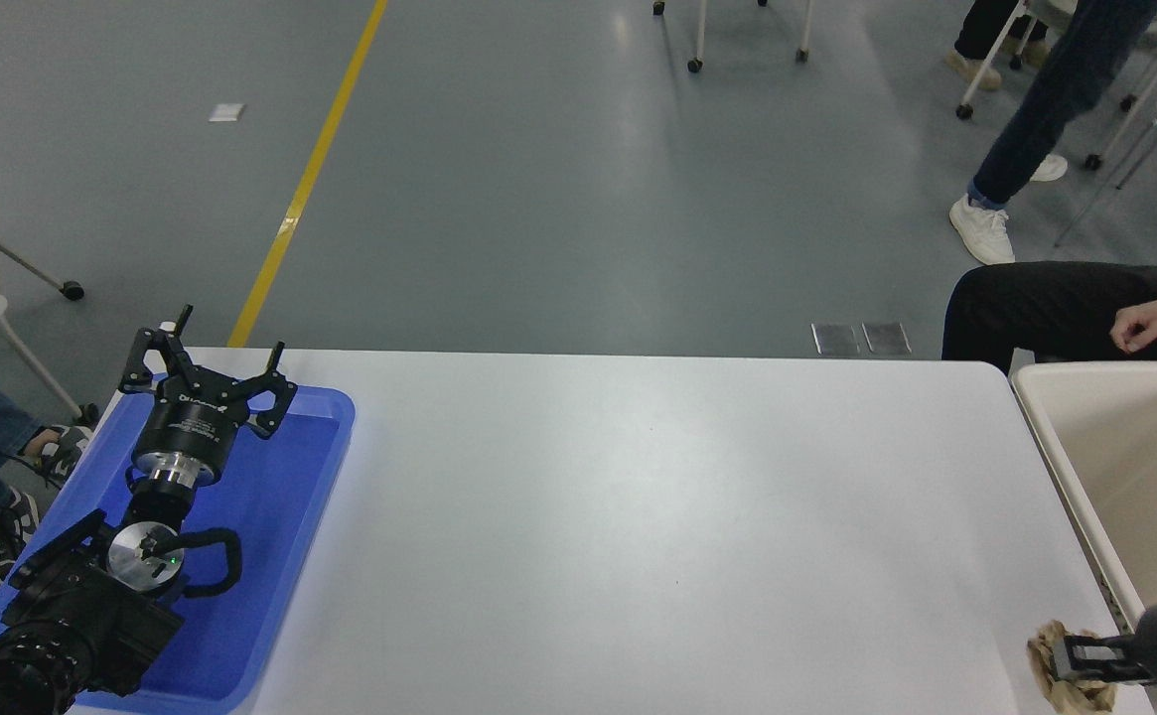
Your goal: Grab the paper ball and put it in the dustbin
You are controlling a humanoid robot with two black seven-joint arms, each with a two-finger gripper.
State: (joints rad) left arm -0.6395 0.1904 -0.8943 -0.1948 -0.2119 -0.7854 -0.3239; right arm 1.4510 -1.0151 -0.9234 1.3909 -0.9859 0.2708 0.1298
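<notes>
At the table's (638, 516) near right corner, the right gripper (1070, 663) pinches the paper ball (1055, 685), partly hidden. The dustbin (1045, 437) is cut off. The left gripper (206, 372) rests with fingers spread.

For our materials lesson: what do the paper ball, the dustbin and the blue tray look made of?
Paper ball: crumpled tan-brown paper, matte, visibly wrinkled. Dustbin: probably plastic, cream-beige, with smooth walls and a thick rounded rim. Blue tray: likely plastic too, glossy, with a soft sheen along its moulded rim.
</notes>
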